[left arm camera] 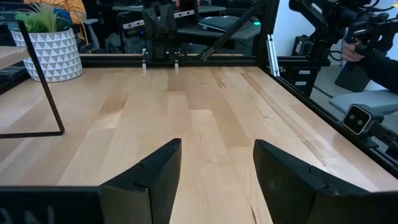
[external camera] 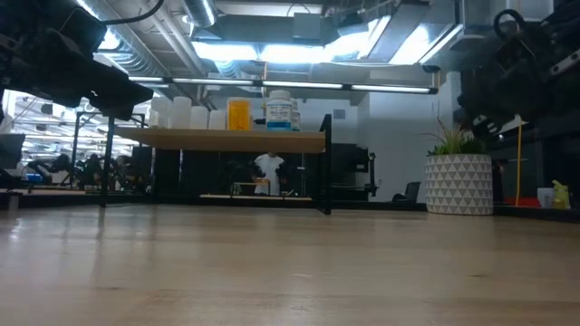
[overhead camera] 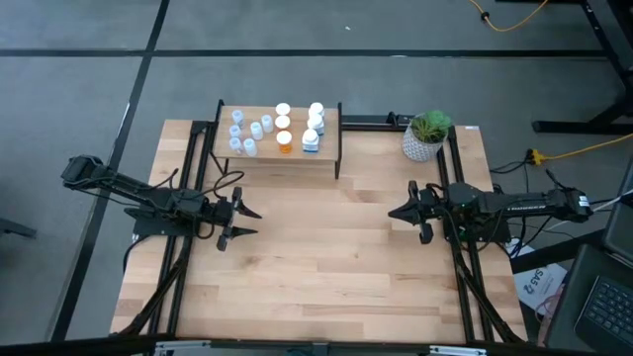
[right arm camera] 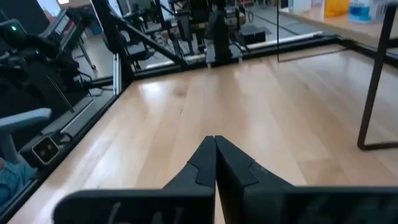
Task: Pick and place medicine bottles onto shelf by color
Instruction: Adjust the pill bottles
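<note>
The shelf (overhead camera: 278, 150) stands at the table's far side on thin black legs, and the medicine bottles rest on its wood top: pale-blue vials (overhead camera: 247, 133) at the left, an orange one (overhead camera: 285, 141) in the middle, white and blue-labelled ones (overhead camera: 314, 127) at the right. The low view shows them in a row (external camera: 237, 114). My left gripper (overhead camera: 247, 222) hovers open over the table's left side, holding nothing; its fingers (left arm camera: 155, 177) stand apart. My right gripper (overhead camera: 394, 213) hovers shut over the right side, its fingertips (right arm camera: 215, 149) together.
A white patterned pot with a green plant (overhead camera: 426, 136) stands at the table's far right corner, beside the shelf. Bare wood tabletop (overhead camera: 326, 252) lies between the two grippers and toward the near edge. Black frame rails run along both sides.
</note>
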You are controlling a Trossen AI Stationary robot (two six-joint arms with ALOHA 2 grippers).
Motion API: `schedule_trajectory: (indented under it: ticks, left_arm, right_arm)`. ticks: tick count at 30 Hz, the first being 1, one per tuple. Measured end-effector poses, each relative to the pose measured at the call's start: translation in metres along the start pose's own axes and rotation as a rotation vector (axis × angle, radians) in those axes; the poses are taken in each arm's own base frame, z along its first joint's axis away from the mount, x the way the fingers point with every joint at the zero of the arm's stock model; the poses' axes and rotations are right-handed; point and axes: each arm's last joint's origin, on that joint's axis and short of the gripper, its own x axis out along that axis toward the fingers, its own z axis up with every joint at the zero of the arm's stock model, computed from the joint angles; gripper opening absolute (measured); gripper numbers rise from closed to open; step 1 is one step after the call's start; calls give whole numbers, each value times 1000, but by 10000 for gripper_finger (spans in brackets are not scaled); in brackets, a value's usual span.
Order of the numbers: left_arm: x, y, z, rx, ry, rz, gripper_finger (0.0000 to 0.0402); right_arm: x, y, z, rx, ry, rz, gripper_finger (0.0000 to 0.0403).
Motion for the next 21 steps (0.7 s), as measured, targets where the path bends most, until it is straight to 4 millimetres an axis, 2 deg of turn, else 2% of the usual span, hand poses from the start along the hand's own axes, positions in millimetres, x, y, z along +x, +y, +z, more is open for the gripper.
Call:
schedule_trajectory:
  ticks: [10,21]
  left_arm:
    - [0,0,0,0,0,0,193]
    - [0,0,0,0,0,0,193]
  right_arm:
    - [-10,1,-2,-28,4,-1,3]
    - [-20,2,7,-66,-7,-64,6]
